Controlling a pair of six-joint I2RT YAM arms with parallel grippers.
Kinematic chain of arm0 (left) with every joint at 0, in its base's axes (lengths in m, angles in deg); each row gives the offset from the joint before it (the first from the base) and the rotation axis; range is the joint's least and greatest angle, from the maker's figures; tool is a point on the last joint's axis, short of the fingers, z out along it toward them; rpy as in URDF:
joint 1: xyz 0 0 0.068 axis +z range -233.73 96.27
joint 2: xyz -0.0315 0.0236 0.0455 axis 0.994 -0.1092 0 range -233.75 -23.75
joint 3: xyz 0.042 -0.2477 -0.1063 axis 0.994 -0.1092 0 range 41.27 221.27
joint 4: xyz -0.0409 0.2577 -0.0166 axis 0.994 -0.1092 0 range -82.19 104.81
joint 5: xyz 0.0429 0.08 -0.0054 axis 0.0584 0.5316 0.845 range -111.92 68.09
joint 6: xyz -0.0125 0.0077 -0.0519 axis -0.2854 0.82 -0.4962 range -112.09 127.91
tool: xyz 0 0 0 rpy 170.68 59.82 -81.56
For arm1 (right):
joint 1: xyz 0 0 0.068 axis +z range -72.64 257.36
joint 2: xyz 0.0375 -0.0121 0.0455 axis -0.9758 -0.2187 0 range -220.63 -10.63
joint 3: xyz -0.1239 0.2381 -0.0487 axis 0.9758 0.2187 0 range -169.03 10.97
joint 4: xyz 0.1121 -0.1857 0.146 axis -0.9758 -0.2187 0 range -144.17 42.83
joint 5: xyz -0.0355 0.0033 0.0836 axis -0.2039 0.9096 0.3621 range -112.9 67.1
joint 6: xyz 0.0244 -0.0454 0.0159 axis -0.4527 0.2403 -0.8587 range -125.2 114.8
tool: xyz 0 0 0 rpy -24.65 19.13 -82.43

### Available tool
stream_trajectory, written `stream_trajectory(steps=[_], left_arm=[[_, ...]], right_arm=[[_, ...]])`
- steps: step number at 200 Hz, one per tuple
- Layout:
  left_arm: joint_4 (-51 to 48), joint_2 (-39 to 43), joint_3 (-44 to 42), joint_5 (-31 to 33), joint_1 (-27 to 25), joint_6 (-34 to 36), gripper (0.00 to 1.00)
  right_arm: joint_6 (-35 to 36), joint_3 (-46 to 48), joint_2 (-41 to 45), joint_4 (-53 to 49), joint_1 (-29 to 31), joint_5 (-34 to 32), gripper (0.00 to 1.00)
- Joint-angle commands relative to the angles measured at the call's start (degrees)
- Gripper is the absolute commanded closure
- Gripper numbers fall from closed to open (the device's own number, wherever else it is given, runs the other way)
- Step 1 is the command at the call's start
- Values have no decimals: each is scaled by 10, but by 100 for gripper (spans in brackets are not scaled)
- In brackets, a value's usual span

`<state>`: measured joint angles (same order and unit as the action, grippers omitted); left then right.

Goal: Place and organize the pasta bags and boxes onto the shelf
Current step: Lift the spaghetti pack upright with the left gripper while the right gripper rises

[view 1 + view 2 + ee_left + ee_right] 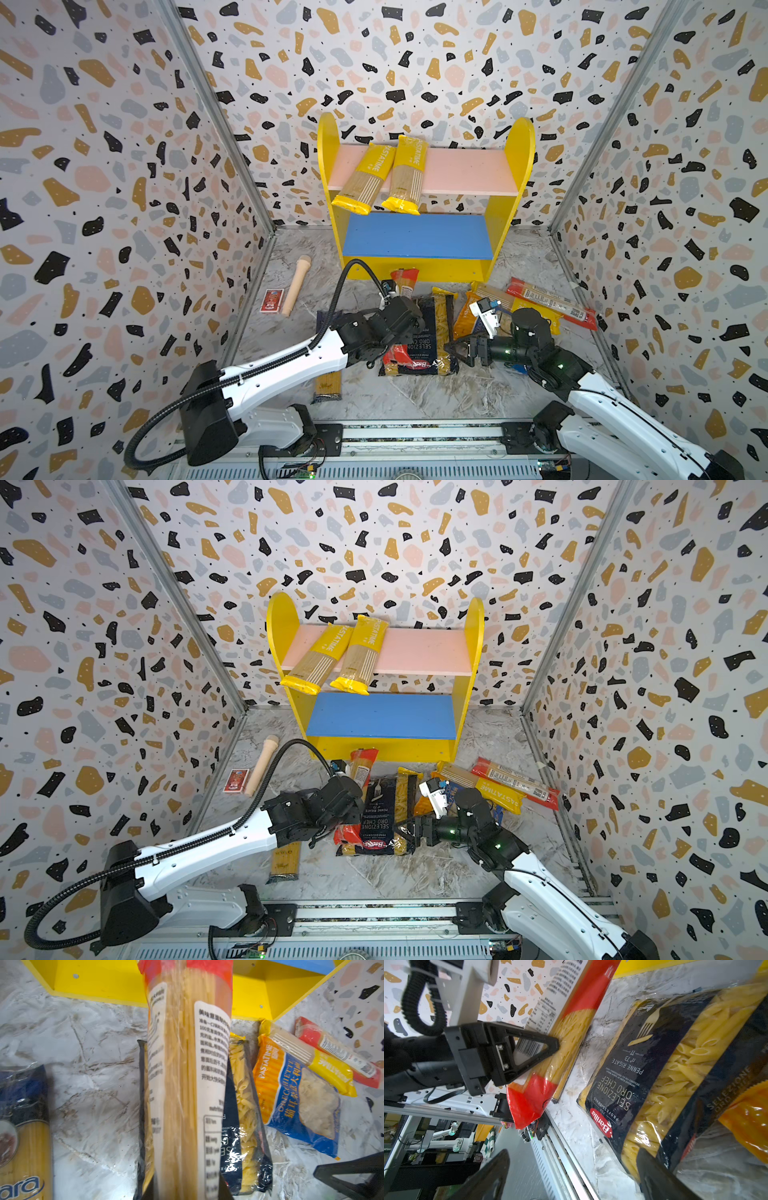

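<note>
Gripping the red-ended spaghetti pack (187,1064) across its width, the left hand (187,1191) is closed on it at the barcode label. One black finger (553,1045) shows pressed against the wrapper in the right wrist view. The pack runs lengthwise from the hand toward the shelf (519,141), with its far red end just in front of the yellow base strip (436,270). Whether it is clear of the table (415,399) cannot be told.

Beside the pack, in front of the middle of the shelf, lies the black Barilla penne bag (376,812). The right hand (455,348) sits at the end of that bag away from the shelf, jaws spread wide and holding nothing.

In front of the shelf's right side, a blue-orange orecchiette bag (301,1101), a yellow PASTATIME pack (330,1068) and a second red-ended pack (336,1051) overlap loosely. A dark-blue ankara pack (22,1126) lies in front of the shelf's left side.

On the shelf, two PASTATIME packs (361,178) rest on the pink upper board (465,170) near the left panel, overhanging its front edge. The blue lower board (415,235) holds nothing.

The step in hand looks like the pick of a third long pack. Next comes a lift high enough to carry its far end over the base strip. It then needs a level slide onto a board without knocking the overhanging packs. Because the pack is long and soft, its free end may droop.
</note>
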<state>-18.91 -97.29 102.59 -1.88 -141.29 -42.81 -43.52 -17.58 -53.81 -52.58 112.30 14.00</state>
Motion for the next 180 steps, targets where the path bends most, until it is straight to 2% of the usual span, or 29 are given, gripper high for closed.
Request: stream_trajectory(steps=[1, 59, 89, 180], left_arm=[[77, 11, 36, -1, -1, 23, 76], [117, -7, 77, -68, -2, 24, 78], [126, -11, 101, -99, -5, 29, 79], [64, -34, 248, -91, -36, 72, 79]], right_arm=[[-15, -8, 7, 29, 7, 21, 5], [-26, 3, 7, 56, 27, -2, 5], [-9, -12, 28, 19, 26, -24, 5], [11, -41, 68, -48, 25, -63, 5]])
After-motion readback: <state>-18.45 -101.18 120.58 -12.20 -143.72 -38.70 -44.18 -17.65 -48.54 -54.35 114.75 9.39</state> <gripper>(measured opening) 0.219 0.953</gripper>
